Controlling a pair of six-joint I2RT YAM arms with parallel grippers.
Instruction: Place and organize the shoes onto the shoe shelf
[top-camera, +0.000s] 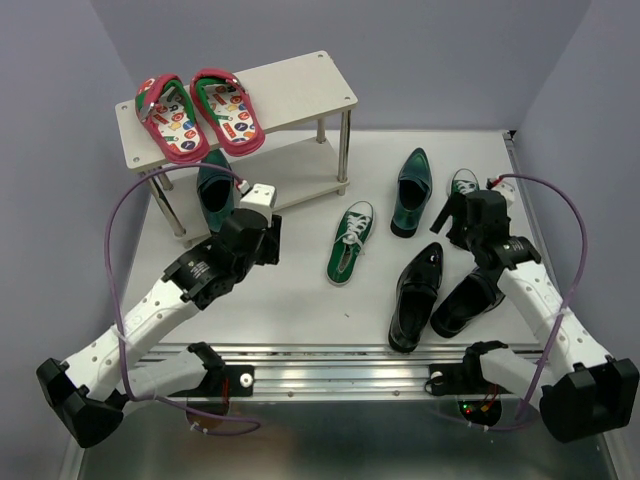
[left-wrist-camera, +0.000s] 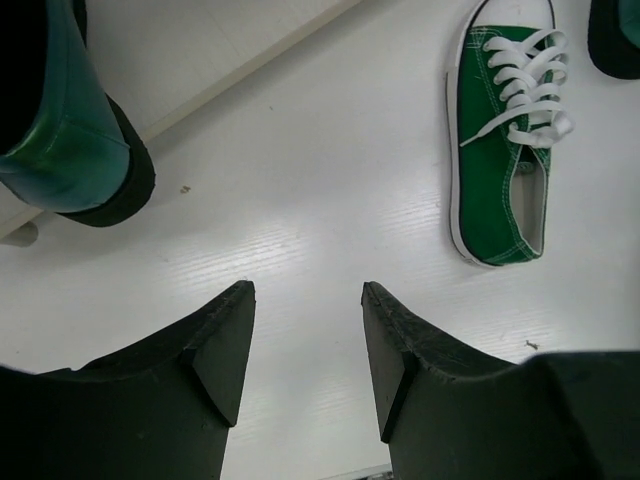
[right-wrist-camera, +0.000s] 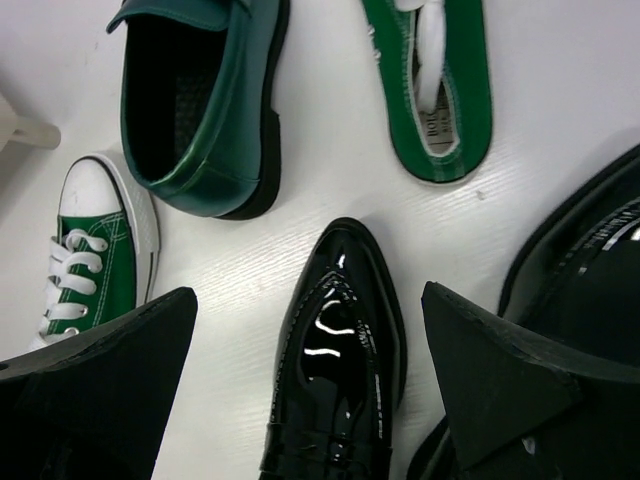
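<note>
The shoe shelf stands at the back left. One teal dress shoe sits on its lower board; its heel shows in the left wrist view. My left gripper is open and empty over bare table just in front of that shoe. On the table lie the other teal shoe, a green sneaker, a second green sneaker, and two black dress shoes. My right gripper is open above the toe of a black shoe.
Red flip-flops lie on the shelf's top board. A silver shelf leg stands near the teal shoe on the table. The table's metal front rail runs between the arm bases. Purple walls close in the back and sides.
</note>
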